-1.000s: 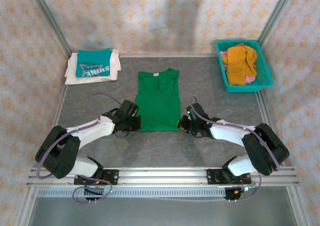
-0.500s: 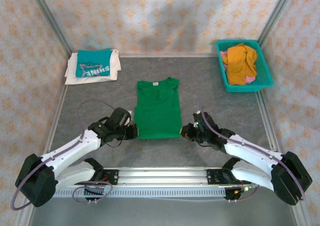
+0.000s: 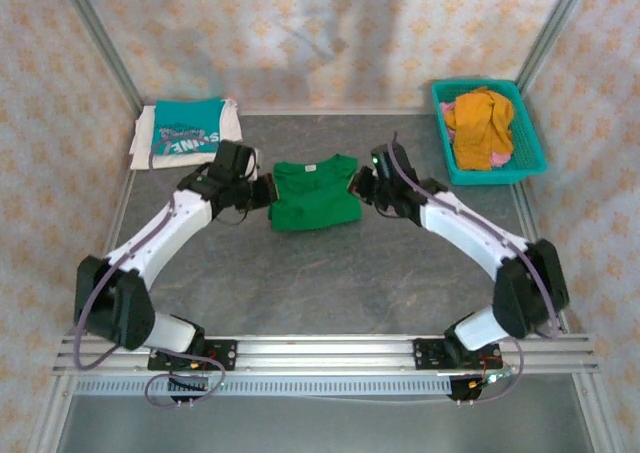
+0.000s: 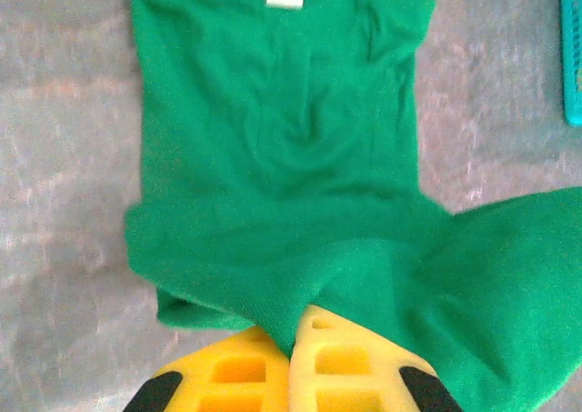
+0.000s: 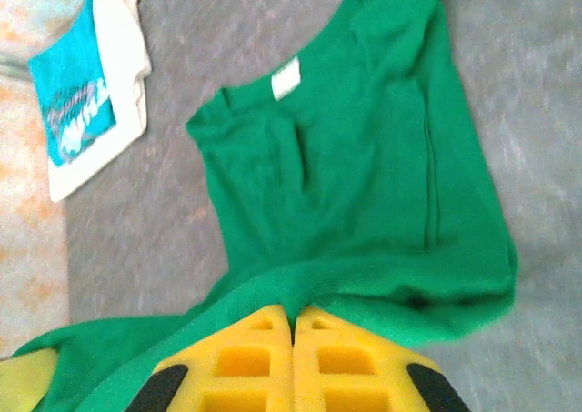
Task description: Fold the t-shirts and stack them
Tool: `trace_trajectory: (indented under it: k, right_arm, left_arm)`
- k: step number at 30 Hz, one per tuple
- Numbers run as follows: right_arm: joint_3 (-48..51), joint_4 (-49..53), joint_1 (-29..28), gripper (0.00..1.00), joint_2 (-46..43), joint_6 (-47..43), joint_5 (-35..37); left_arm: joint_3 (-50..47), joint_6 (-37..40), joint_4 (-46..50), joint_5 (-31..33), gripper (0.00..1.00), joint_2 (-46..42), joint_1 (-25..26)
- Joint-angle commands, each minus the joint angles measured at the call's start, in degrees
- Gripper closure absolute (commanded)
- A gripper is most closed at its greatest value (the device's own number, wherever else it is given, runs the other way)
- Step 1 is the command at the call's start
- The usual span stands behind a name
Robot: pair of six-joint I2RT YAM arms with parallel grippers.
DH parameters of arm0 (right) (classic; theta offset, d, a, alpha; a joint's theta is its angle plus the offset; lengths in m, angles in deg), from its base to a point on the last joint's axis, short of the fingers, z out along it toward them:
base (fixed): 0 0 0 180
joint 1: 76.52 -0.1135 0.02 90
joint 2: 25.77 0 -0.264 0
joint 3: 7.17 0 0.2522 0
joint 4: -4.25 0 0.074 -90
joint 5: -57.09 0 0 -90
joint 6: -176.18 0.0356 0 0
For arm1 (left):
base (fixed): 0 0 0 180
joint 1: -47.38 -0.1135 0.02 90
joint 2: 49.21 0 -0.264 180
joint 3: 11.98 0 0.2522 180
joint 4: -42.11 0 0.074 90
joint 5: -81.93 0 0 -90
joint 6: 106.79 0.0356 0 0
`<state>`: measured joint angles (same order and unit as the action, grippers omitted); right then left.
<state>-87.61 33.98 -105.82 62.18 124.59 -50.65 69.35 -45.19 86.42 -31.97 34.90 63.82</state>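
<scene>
Half-folded green tee (image 3: pixel 315 198): collar twd far wall (image 3: pixel 320 43), long axis approx L-R.

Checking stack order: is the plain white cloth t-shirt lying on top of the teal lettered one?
No, the teal lettered t-shirt lies on top of the plain white cloth t-shirt, whose edges stick out past it.

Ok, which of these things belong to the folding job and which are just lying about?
Part of the job:
- green t-shirt, pinched by the left gripper and the right gripper
- teal t-shirt, folded, lying on the white t-shirt at the far left

Just lying about:
- teal basket at the far right
- orange cloth piled in it
</scene>
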Motion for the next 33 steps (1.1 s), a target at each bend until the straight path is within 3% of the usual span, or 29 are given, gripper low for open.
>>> trace_trajectory:
  k: [1,11,12,14,16,17,19,21,23,26,29,33]
  right_arm:
    - [-7.9,2.8,2.4,1.00,7.7,-3.2,-0.4]
    - [-25.4,3.3,6.7,1.00,24.5,-3.6,-0.7]
    - [-28.2,3.4,7.3,0.96,26.8,-3.9,-1.6]
    - [-35.1,5.7,8.7,0.73,31.7,-4.4,-2.2]
    - [-40.9,8.4,10.0,0.58,35.3,-4.6,-3.2]
    - [-43.6,10.2,10.4,0.53,36.4,-5.2,-3.6]
    - [-44.9,12.5,10.4,0.52,35.6,-7.0,-3.7]
    - [-39.2,9.1,9.7,0.53,31.4,-8.4,-4.4]
    - [-29.1,1.8,8.3,0.55,25.3,-9.8,-5.8]
    - [-16.6,-8.4,6.1,0.67,20.2,-9.7,-9.5]
    - [-11.2,-16.1,5.3,0.81,21.7,-5.7,-16.5]
    - [-10.1,-20.1,4.8,0.84,26.3,-2.3,-19.3]
  left_arm:
    - [6.6,4.2,0.5,-1.2,1.00,6.9,-2.7]
    - [29.4,7.7,4.1,-1.3,1.00,29.8,-7.3]
    - [33.4,8.6,5.4,-0.8,0.98,32.8,-7.7]
    - [42.4,9.9,9.5,2.0,0.69,38.9,-8.4]
    - [50.8,10.3,13.1,4.8,0.51,44.0,-9.0]
    - [55.2,10.2,16.3,6.0,0.46,46.2,-9.1]
    - [58.1,10.1,19.3,7.3,0.43,46.6,-8.9]
    - [51.1,8.9,16.3,10.6,0.43,41.4,-7.9]
    - [37.7,7.5,8.4,12.8,0.43,33.1,-6.1]
    - [22.5,5.7,-3.1,10.7,0.48,23.5,-2.7]
    - [14.2,5.0,-11.6,7.1,0.53,20.8,-0.2]
    - [11.4,4.3,-14.7,4.3,0.58,23.7,0.7]
